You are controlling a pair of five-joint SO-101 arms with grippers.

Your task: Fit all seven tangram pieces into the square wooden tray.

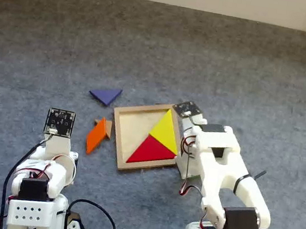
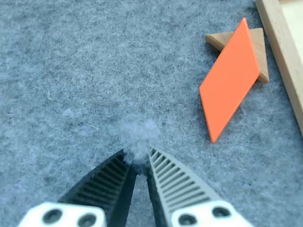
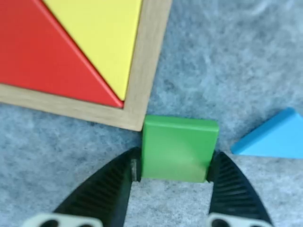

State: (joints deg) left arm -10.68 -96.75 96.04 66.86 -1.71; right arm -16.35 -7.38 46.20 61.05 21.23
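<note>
Green square [image 3: 179, 149] is lying just beside the wooden tray [image 3: 150, 52] corner, and your right gripper [image 3: 173, 166], right of centre in the high view, is closing on its opposite flat edges. It's likely handling light, stiff and slick. Your left gripper [image 2: 141, 158] is hanging closed, empty.

Seven tangram pieces [image 1: 105, 95] [image 1: 97, 136] [image 1: 107, 126] [image 1: 165, 130] [image 1: 151, 149] [image 3: 179, 149] [image 3: 274, 139], one tray [image 1: 142, 108], two arms [image 1: 40, 184] [image 1: 224, 176]

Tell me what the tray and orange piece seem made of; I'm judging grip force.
Tray: bare pale wood, matte, judging by its tan unpainted rim. Orange piece: probably painted wood, given its smooth, even colour and crisp edges; plastic is possible.
</note>
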